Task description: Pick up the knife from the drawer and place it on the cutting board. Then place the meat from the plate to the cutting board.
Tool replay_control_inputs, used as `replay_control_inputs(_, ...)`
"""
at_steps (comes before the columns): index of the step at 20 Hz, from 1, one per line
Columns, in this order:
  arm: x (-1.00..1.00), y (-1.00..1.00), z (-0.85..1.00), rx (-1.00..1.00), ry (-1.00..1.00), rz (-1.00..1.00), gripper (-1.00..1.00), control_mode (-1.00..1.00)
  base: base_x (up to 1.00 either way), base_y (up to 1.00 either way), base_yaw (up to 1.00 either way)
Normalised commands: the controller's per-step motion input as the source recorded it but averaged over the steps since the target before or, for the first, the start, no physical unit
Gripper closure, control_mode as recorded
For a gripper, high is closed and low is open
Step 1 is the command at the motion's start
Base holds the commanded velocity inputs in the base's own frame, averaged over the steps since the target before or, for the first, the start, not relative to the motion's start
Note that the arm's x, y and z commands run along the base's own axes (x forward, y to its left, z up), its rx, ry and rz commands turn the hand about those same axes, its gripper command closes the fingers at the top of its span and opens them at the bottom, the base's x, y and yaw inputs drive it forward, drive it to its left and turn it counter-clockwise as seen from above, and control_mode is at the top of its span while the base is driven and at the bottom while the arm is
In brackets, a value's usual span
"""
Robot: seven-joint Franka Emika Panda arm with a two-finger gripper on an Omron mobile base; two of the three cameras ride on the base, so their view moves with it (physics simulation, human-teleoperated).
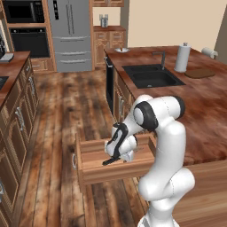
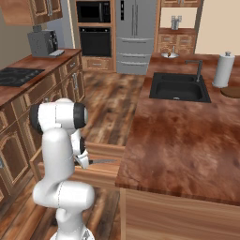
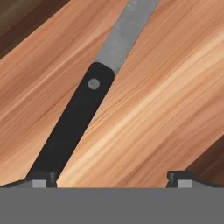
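Knife first: it lies flat on the light wood floor of the open drawer, and nothing has lifted it yet. In the hand view its black handle runs from the lower left up to the middle, and the grey blade points to the top of the frame. The gripper hangs right over it with its jaws spread wide and nothing between them. The left fingertip sits at the end of the handle, and the other tip is over bare wood, so the knife looks off to one side of the gap.

In the left base view the drawer sticks out at the lower middle, with the arm bent down into it.

Far off, at the upper right of that view, the dark cutting board waits on the counter beside the paper towel roll.

So I think the job has only just begun. The knife must go to the board, and the meat after that.
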Motion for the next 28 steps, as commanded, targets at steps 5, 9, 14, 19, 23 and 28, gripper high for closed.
replay_control_inputs(5,0.08,0.02,0.15,0.00,0.00,0.00,-1.00,-1.00,0.00,0.00,0.00)
replay_control_inputs(9,0.25,0.04,0.00,0.00,0.00,0.00,-1.00,-1.00,0.00,0.00,0.00)
replay_control_inputs(14,0.20,0.02,-0.19,-0.02,-0.01,0.00,-1.00,-1.00,0.00,0.00,0.00)
replay_control_inputs(19,0.04,0.00,-0.37,-0.03,0.00,0.00,-1.00,-1.00,0.00,0.00,0.00)
replay_control_inputs(23,0.01,0.11,-0.33,-0.03,0.00,0.00,-1.00,-1.00,0.00,0.00,0.00)
replay_control_inputs(28,0.20,0.27,-0.09,-0.01,0.00,0.00,-1.00,-1.00,0.00,0.00,0.00)
